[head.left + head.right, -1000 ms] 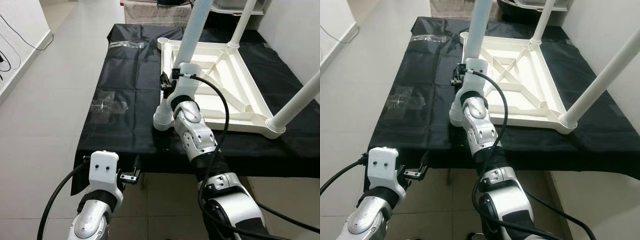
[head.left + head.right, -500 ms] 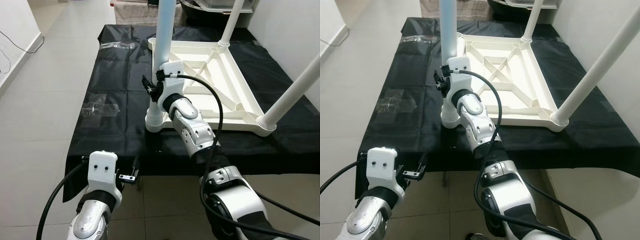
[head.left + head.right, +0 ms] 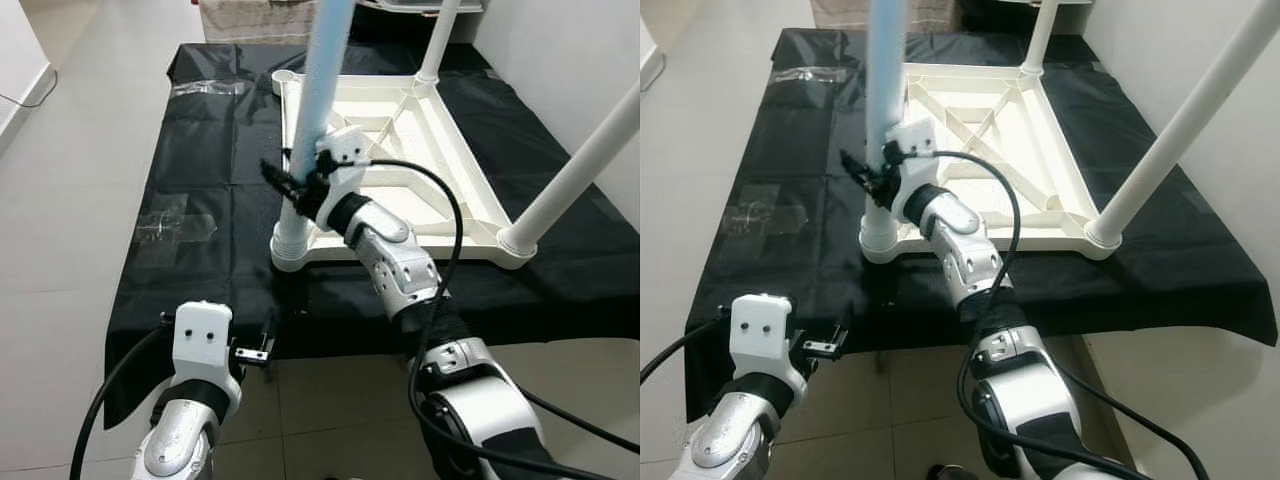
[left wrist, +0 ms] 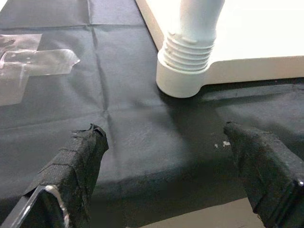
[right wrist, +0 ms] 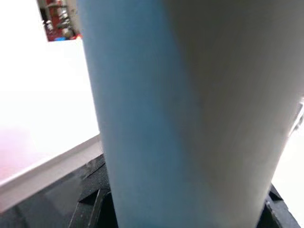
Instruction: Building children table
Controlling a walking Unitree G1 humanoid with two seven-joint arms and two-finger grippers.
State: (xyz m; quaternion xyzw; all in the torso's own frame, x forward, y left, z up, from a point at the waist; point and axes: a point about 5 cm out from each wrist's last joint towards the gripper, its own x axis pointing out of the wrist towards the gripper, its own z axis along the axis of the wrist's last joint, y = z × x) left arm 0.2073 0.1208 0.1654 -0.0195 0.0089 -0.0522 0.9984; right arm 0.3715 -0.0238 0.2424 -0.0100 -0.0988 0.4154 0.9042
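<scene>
Four views show us one upturned white children's table top (image 3: 430, 130) lying on a black cloth (image 3: 210, 150). From the left eye we see our right gripper (image 3: 290, 187) wrapped around the lower part of the pale blue leg (image 3: 322, 70), which rises upright from the near-left corner socket (image 3: 292, 245). Our left gripper (image 3: 262, 345) hangs low by the cloth's front edge, well apart from the leg. Two more white legs stand in the far corner (image 3: 438, 35) and the near-right corner (image 3: 570, 170).

The right eye gives the same layout (from slightly further right): the blue leg's long axis runs straight up from the socket, and the right gripper is plainly the farther one, reaching forward from our own side.

The left wrist view looks between our left fingers (image 4: 76, 166), which stand wide apart with nothing between them. Ahead lies the socket, with screw threads (image 4: 187, 47) exposed above its collar, so we judge the leg not fully screwed home.

The right wrist view has the blue leg pressed close, dark finger pads (image 5: 92, 190) clamped to either side. Any coming turn is about that vertical axis.
</scene>
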